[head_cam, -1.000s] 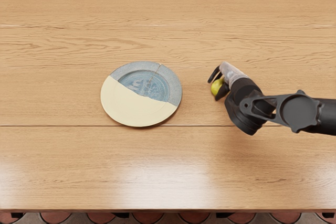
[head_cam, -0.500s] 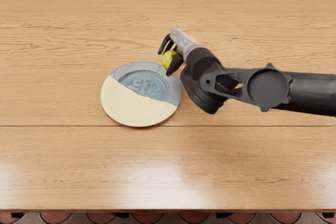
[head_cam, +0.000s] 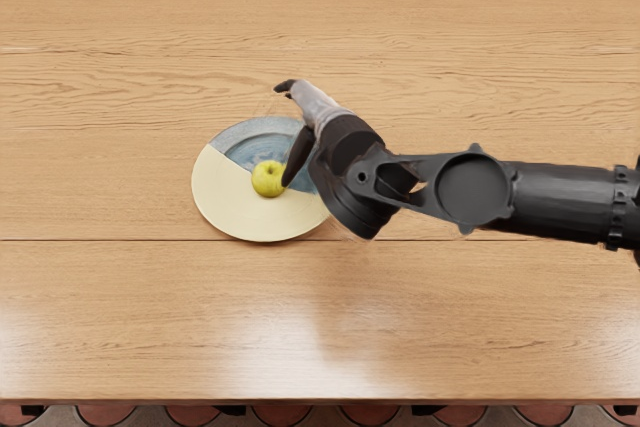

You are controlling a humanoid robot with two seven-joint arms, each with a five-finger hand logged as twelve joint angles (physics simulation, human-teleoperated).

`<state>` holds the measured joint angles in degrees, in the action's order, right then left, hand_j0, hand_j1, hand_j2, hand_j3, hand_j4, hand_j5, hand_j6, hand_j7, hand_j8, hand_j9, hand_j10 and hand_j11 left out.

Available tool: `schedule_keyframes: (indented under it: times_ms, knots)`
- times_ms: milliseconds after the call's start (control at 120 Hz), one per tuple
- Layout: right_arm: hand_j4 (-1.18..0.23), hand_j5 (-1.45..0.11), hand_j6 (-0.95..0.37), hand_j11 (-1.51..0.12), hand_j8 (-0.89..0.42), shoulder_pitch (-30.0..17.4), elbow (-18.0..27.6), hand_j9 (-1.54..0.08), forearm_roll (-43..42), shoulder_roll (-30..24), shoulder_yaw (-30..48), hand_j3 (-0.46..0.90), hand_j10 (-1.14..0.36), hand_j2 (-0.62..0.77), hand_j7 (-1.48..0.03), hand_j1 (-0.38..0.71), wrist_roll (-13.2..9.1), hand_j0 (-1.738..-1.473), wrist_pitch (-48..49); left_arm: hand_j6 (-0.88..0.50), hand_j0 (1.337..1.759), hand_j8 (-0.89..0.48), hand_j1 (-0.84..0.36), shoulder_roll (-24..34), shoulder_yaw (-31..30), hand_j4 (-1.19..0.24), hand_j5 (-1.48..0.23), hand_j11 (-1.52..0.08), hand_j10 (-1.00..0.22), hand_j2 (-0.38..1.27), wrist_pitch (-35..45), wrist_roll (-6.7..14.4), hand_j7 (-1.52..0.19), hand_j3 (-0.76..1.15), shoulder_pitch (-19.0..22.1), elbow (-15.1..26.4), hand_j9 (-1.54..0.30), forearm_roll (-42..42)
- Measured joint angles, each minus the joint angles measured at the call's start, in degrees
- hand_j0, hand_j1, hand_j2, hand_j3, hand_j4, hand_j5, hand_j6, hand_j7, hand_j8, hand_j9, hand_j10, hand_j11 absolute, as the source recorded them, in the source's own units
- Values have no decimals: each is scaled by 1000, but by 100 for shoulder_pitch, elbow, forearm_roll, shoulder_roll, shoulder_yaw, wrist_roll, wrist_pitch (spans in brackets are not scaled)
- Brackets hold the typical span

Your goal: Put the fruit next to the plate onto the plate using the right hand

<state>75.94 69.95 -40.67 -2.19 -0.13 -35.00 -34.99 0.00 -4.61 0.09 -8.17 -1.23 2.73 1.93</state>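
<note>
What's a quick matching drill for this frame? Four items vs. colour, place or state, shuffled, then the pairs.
1. fruit
2. plate
3. right hand
4. table

A. wooden, bears everything
B. yellow-green, lying on the plate
C. fingers open, over the plate's right side
D. part cream, part blue-grey

Pairs: 1-B, 2-D, 3-C, 4-A

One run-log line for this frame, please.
right robot hand: open, above plate's right half | fruit: yellow-green, resting on plate | plate: flat on table | task state: fruit on plate
</note>
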Motion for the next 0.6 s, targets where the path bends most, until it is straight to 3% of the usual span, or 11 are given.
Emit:
schedule_keyframes:
  times_ms: [183, 308, 458, 600]
  knots:
    - [-75, -106, -56, -107, -44, -494, 30, -105, 3, -808, 834, 0, -58, 30, -101, -290, 0, -1658, -1, -19, 1658, -18, 328, 0, -1, -18, -23, -23, -18, 4, 0, 0, -23, 0, 2, 0, -23, 0]
    - [-41, -57, -31, -58, -24, -1063, 249, -57, 1, -1469, 1881, 0, -32, 16, -55, -317, 0, -1658, 290, -19, 1658, -18, 328, 0, 0, -18, -23, -23, -18, 4, 0, 0, -23, 0, 0, 0, -23, 0]
    - [-20, -28, -15, -28, -12, -1936, 343, -27, 5, -2023, 3572, 0, -15, 8, -26, -334, 0, -1658, 2622, -19, 1658, -19, 328, 0, 1, -18, -23, -23, -18, 4, 0, 0, -23, 0, 0, 0, -23, 0]
    - [-10, -14, -8, -14, -6, -3057, 332, -14, 80, -2335, 5550, 0, -8, 4, -13, -342, 0, -1658, 5172, -19, 1658, -19, 328, 0, -2, -18, -23, -23, -18, 4, 0, 0, -23, 0, 0, 1, -23, 0]
